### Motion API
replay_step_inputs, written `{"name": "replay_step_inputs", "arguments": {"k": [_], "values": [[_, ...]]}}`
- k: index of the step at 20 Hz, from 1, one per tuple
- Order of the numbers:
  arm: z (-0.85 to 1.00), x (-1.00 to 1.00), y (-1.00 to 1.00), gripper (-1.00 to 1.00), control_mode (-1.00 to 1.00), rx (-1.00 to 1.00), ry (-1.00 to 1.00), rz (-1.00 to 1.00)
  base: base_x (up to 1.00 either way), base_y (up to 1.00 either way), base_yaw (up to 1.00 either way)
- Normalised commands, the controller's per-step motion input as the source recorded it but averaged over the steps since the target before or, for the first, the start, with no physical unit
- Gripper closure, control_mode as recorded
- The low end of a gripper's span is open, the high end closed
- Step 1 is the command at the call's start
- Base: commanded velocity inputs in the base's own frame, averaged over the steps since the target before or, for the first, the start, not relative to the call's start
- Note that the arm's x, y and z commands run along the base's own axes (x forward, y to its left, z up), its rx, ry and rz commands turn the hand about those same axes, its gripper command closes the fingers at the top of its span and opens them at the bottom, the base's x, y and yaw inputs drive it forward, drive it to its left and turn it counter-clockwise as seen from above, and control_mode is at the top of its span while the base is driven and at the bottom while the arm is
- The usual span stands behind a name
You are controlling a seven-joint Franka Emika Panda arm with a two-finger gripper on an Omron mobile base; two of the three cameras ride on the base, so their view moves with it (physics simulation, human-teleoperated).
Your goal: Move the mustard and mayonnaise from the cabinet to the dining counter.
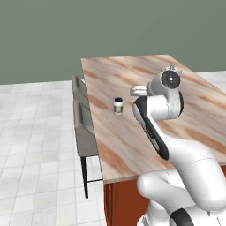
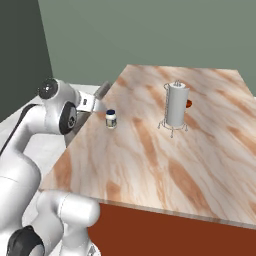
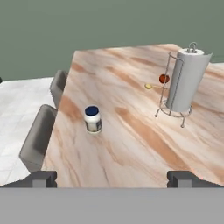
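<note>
You see the dining counter as the biggest thing here: a wide rectangular top of beige marble with brown veins, sitting on a red-brown base. In the right base view the same top stretches away from you toward the green-grey wall.

Along its left long edge stand two grey chairs, one behind the other, pushed close to the counter; in the hand view you find them at the left side of the marble.

The white arm rises in front of you and bends over the near part of the counter. Its gripper is released: the two dark finger tips stand wide apart at the bottom of the hand view, and nothing is between them. It hangs above the marble, apart from the jar.

The paper-towel roll stands upright in a thin wire holder, on the right half of the counter, well apart from the jar.

The mayonnaise is a small squat white jar with a dark blue lid. It stands upright on the dining counter, near the left edge, close to the chairs. In the hand view you see it ahead of the finger tips and a little to the left.

Behind the roll lie a small red fruit and, just beside it, a small yellow spoon.
</note>
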Motion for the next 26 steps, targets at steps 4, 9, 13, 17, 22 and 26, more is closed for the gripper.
{"name": "replay_step_inputs", "arguments": {"k": [4, 9, 13, 17, 22, 26], "values": [[0.42, -0.73, 0.00, -1.00, -1.00, 0.06, 0.00, -0.01, 0.00, 0.00, 0.00], [0.38, -0.69, 0.05, -1.00, -1.00, 0.07, 0.02, 0.02, 0.00, 0.00, 0.00], [0.28, -0.60, 0.15, -1.00, -1.00, 0.00, 0.07, 0.14, 0.00, 0.00, 0.00], [0.22, -0.56, 0.11, -1.00, -1.00, -0.01, 0.10, 0.13, 0.00, 0.00, 0.00], [0.20, -0.58, 0.06, -1.00, -1.00, -0.01, 0.13, 0.08, 0.00, 0.00, 0.00], [0.10, -0.58, 0.04, -1.00, -1.00, 0.00, 0.12, 0.00, 0.00, 0.00, 0.00]]}}
